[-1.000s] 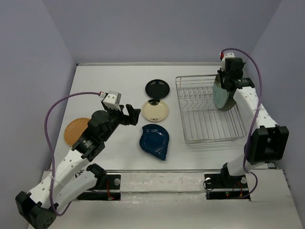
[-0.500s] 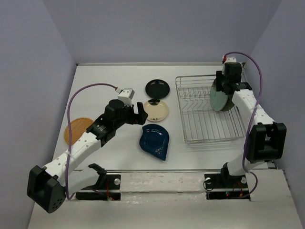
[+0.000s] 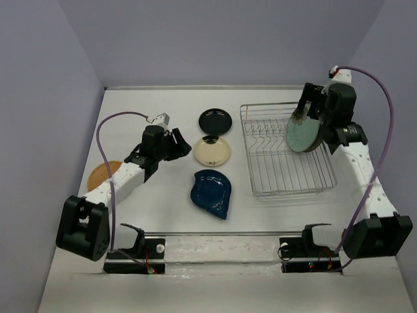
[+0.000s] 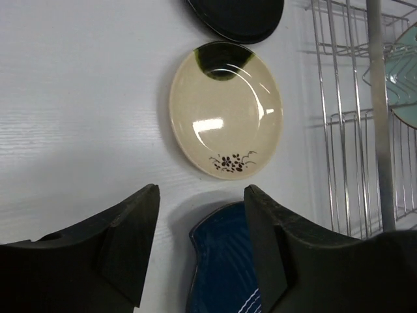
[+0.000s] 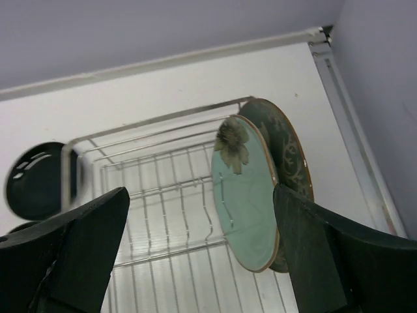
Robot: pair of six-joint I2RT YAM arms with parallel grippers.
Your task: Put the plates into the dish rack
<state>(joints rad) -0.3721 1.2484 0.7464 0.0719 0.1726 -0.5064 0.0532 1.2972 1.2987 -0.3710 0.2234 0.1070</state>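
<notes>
The dish rack stands at the right. A pale teal plate with a flower stands upright in it, and a dark patterned plate stands just behind. My right gripper hovers open above the teal plate and holds nothing. The cream plate, the black plate and the dark blue teardrop plate lie flat on the table. My left gripper is open and empty, just left of the cream plate.
An orange woven-look plate lies at the far left, partly under my left arm. The back and side walls stand close around the white table. The rack nearly reaches the right wall.
My right gripper opened and let go of the teal plate, which now stands in the rack, then drew back up. My left arm swung toward the cream plate, its jaws narrowing somewhat.
</notes>
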